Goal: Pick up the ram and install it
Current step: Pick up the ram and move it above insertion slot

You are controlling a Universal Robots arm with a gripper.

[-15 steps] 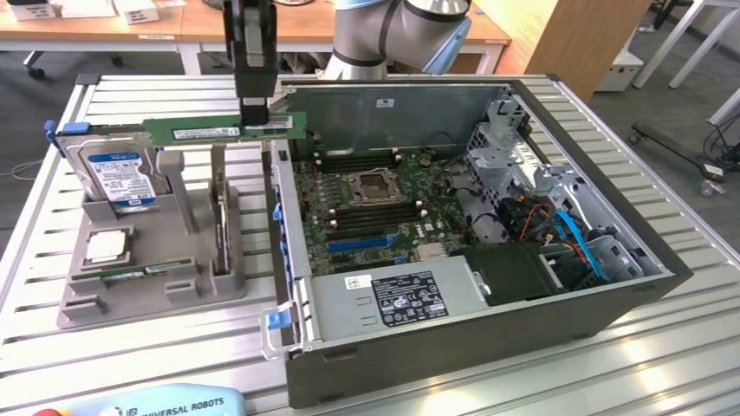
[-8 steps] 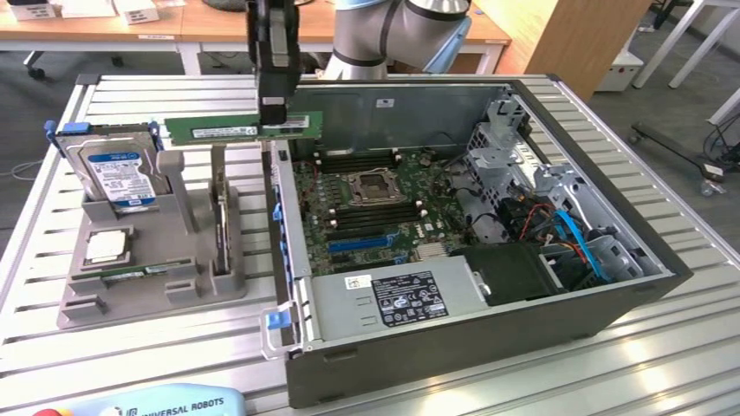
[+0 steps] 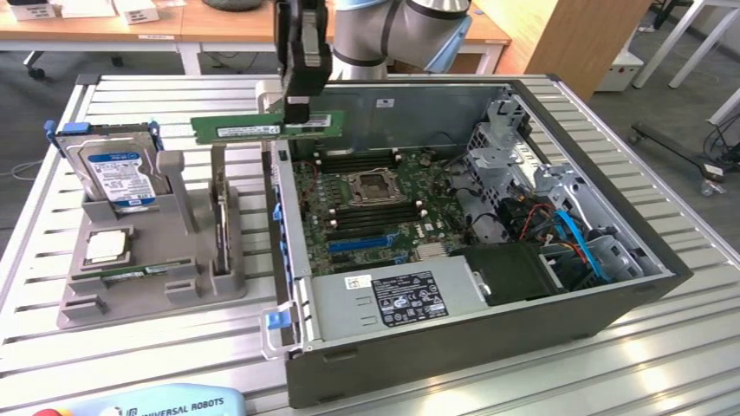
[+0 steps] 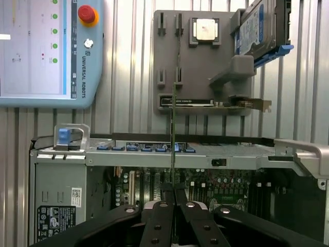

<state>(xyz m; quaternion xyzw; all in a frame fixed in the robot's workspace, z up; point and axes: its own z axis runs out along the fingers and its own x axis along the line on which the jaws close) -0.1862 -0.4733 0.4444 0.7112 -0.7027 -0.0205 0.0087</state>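
While the claw (image 3: 297, 111) pinched the ram (image 3: 249, 128) above the rim of the computer case (image 3: 463, 355), the carry step looked in hand; seating would need exact slot alignment.

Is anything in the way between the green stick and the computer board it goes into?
Nothing visible is. The gripper holds the ram in the air over the edge of the open case, and the motherboard lies uncovered.

A robotics lab.
A slotted metal table (image 3: 26, 295) carries an open computer case (image 3: 463, 342) and robot teach pendant (image 4: 82, 67); wooden desks (image 3: 220, 26) stand behind.
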